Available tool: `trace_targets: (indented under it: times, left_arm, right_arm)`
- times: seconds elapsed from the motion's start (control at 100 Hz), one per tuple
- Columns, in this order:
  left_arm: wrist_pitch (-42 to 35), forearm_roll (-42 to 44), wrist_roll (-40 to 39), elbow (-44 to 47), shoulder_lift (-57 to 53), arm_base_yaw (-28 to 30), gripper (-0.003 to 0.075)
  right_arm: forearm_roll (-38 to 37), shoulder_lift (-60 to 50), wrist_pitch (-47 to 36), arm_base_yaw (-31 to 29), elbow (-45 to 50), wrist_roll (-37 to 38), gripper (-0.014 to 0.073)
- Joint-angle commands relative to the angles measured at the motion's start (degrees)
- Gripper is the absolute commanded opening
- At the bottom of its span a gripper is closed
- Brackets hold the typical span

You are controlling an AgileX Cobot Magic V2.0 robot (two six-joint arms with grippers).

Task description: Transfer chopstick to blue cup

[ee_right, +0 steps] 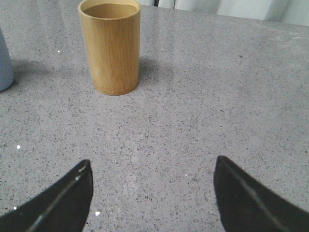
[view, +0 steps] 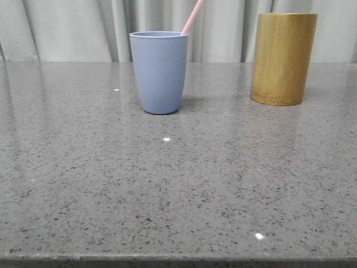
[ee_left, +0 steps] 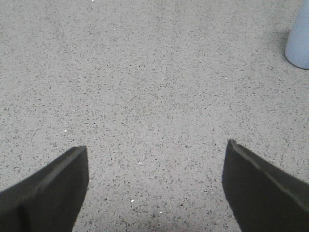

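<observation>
The blue cup (view: 159, 71) stands upright on the grey table, left of centre at the back. A pale pink chopstick (view: 192, 17) sticks out of it, leaning right past the rim; only its upper end shows. The cup's base shows at the edge of the left wrist view (ee_left: 299, 43) and a sliver in the right wrist view (ee_right: 4, 65). My left gripper (ee_left: 157, 150) is open and empty over bare table. My right gripper (ee_right: 152, 164) is open and empty, well short of the bamboo holder. Neither gripper shows in the front view.
A taller yellow-brown bamboo cylinder holder (view: 283, 58) stands at the back right; it looks empty in the right wrist view (ee_right: 110, 46). Grey curtains hang behind the speckled stone table (view: 178, 184), whose front edge runs along the bottom of the front view.
</observation>
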Motion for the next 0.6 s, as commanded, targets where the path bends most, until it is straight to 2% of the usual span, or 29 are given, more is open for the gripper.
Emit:
trace_targets:
  times: [0.0,0.1,0.17,0.3,0.46,0.54,0.59]
  left_arm:
    - [-4.4,-0.23,-0.7,-1.57,0.34,0.15,0.0556]
    - [-4.52,-0.23,-0.7,-1.57,0.34,0.15,0.0533]
    - [-4.52,-0.23,-0.7,-1.57,0.34,0.15,0.0482]
    - [-4.61,-0.23,-0.7,-1.57,0.34,0.15,0.0333]
    - [-4.61,-0.23,-0.7,-1.57,0.34,0.15,0.0101]
    - [-4.61,-0.23,-0.7,-1.57,0.34,0.15,-0.0013]
    - [-4.75,-0.23,-0.7,-1.57,0.34,0.15,-0.0019]
  right_arm:
    - [-0.98,0.37,-3.17,-0.27,-1.37,0.13,0.0528]
    - [-0.98,0.37,-2.99,-0.27,-1.37,0.13,0.05]
    - [-0.98,0.37,-2.99,-0.27,-1.37,0.13,0.0433]
    - [-0.98,0.37,-3.05,-0.27,-1.37,0.13,0.0216]
    - [-0.98,0.37,-3.12,-0.27,-1.37,0.13,-0.0074]
    - [-0.98,0.37,-3.12,-0.27,-1.37,0.13,-0.0066]
    - [-0.98,0.37,-3.12,-0.27,-1.37,0.13,-0.0067]
